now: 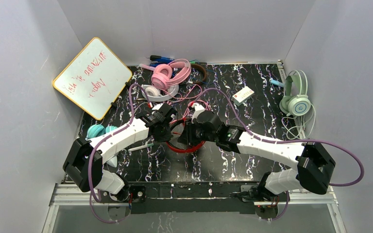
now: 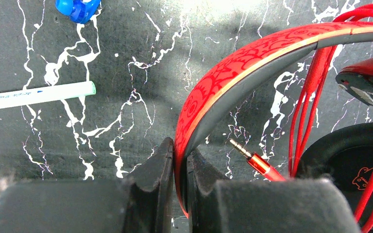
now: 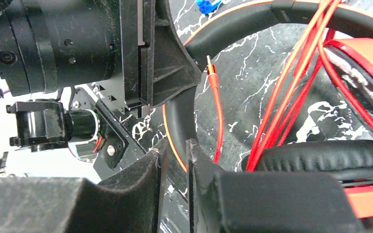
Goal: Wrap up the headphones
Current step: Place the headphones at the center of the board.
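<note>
- From the overhead camera I see the red over-ear headphones with a patterned red headband and black padded cups point(image 1: 184, 148) lying at the middle of the black, white-veined marble table point(image 1: 262, 116), between the two arms.
- My left gripper point(image 2: 179, 167) is pressed together on the red headphones: in its wrist view the patterned headband point(image 2: 252, 53) runs straight down between the two dark fingers, both touching it.
- My right gripper point(image 3: 176, 162) is part open above the same headband a little further along. Its fingers are above the black inner face and the orange edge, with the other gripper's jaws below it on the band.
- The thin red cord point(image 2: 311, 107) hangs in several loops over the headband, next to a black ear cup point(image 2: 349, 155).
- The cord's metal-tipped red jack plug point(image 2: 252, 160) lies loose on the table, just inside the arc of the band.
- At the back of the table there is a heap: pink headphones point(image 1: 167, 73), white headphones point(image 1: 153, 91) and brown headphones point(image 1: 201, 73).
- The mint green headphones point(image 1: 296, 99) lie at the right edge, and the teal headphones point(image 1: 97, 131) at the left edge, beside my left arm.
- A small white box with a red label point(image 1: 243, 94) sits right of centre.
- A white-barrelled pen point(image 2: 34, 95) lies left of the red headphones.
- A whiteboard with red writing point(image 1: 92, 77) leans against the left wall.
</note>
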### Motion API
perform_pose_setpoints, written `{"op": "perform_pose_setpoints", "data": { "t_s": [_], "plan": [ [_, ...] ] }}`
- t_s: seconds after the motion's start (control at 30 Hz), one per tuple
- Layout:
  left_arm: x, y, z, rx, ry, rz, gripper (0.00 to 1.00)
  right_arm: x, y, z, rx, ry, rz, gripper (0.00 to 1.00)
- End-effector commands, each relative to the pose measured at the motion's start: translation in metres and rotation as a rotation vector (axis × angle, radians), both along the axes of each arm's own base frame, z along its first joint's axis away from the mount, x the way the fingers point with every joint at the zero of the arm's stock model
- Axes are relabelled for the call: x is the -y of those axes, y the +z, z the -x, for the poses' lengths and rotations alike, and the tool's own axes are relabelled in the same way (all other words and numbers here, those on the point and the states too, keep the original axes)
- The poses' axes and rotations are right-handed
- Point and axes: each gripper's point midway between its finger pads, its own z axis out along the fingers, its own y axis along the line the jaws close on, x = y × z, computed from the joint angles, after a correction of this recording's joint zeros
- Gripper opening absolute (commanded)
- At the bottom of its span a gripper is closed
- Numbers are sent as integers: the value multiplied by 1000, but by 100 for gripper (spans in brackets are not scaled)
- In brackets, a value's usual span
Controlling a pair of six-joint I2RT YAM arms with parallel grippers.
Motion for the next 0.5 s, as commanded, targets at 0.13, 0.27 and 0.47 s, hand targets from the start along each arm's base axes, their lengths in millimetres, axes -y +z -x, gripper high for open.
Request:
{"op": "perform_pose_setpoints", "data": {
  "t_s": [0.13, 0.27, 0.47],
  "plan": [
    [8, 19, -10, 55, 18, 37, 0, 6, 31, -16, 129, -25, 11, 29],
    [4, 20, -11, 61, 23, 20, 0, 7, 44, -15, 158, -17, -18, 29],
    [-1, 22, -12, 65, 42, 27, 0, 14, 51, -14, 177, -22, -17, 30]
  ]
}}
